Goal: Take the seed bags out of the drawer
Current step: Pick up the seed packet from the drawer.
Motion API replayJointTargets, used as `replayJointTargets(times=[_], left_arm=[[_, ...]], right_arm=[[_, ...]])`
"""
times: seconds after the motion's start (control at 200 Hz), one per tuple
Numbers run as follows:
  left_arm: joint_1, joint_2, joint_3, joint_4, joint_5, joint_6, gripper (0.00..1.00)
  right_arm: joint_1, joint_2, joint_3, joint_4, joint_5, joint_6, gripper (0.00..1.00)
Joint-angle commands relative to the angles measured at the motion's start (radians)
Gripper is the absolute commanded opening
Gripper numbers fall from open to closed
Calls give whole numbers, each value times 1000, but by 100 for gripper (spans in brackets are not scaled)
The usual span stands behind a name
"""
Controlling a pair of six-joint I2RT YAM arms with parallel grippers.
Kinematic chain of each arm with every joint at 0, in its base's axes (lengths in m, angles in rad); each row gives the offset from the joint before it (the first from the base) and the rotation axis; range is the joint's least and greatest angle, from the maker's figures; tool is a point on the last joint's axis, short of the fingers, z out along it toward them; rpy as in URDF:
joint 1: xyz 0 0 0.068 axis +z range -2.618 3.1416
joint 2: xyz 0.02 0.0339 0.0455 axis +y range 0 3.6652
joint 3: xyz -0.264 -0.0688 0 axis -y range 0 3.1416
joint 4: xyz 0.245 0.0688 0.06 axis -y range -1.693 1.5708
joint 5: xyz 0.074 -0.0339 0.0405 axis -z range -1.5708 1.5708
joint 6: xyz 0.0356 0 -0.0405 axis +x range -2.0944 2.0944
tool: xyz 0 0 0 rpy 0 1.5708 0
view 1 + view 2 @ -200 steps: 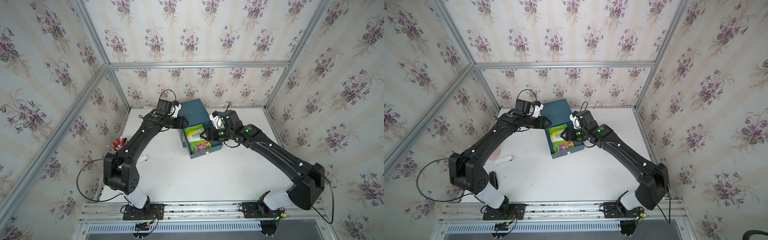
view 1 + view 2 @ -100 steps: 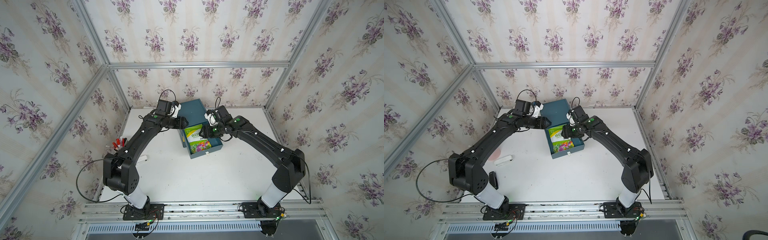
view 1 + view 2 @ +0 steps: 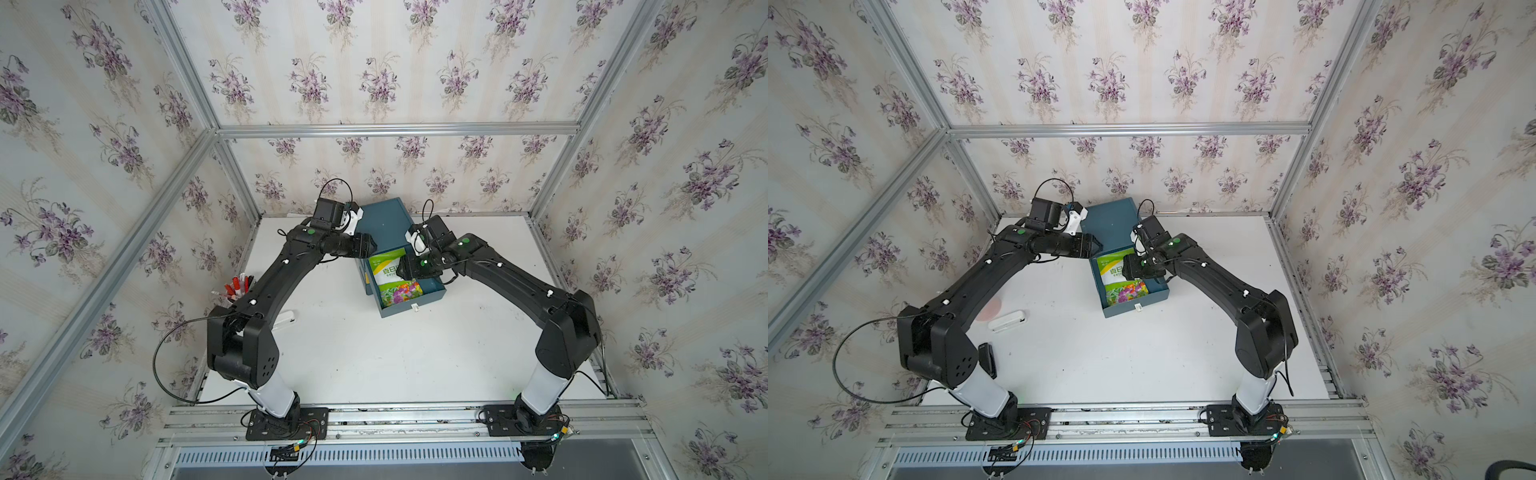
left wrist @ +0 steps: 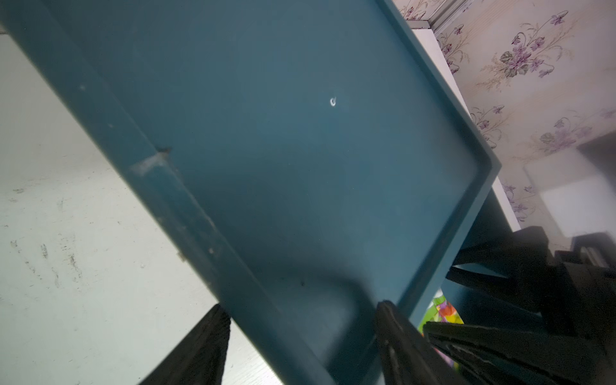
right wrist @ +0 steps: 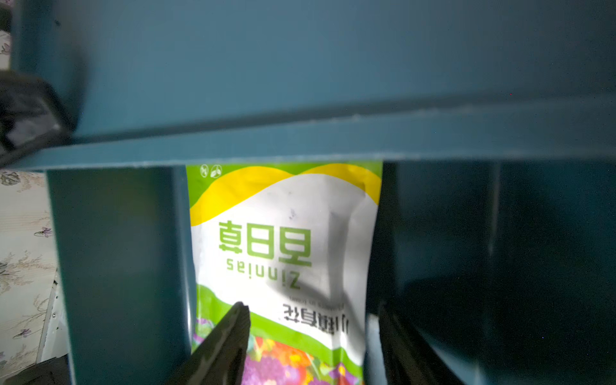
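Seed bag (image 5: 283, 240), green-and-white, lies flat in open drawer (image 3: 434, 289). Right jaws hang released above it. Left jaws straddle cabinet (image 4: 300, 133) corner; clenched or not, cannot tell.

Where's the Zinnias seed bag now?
In a top view the Zinnias seed bag lies in the open blue drawer, toward its left side, beneath the right gripper.

Bright, even top views with bowed edges; dim, shadowy, soft-focus wrist close-ups.
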Motion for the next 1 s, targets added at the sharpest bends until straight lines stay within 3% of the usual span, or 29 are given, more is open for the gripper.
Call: replayJointTargets(times=[0.0, 0.395, 0.994], left_arm=[[0, 7, 7, -48, -8, 25, 72], [-1, 9, 8, -48, -4, 25, 72], [0, 11, 10, -56, -4, 28, 72]], right_arm=[[1, 10, 7, 20, 11, -4, 64], [1, 14, -28, 72, -90, 22, 45], [0, 20, -45, 107, -109, 39, 0]])
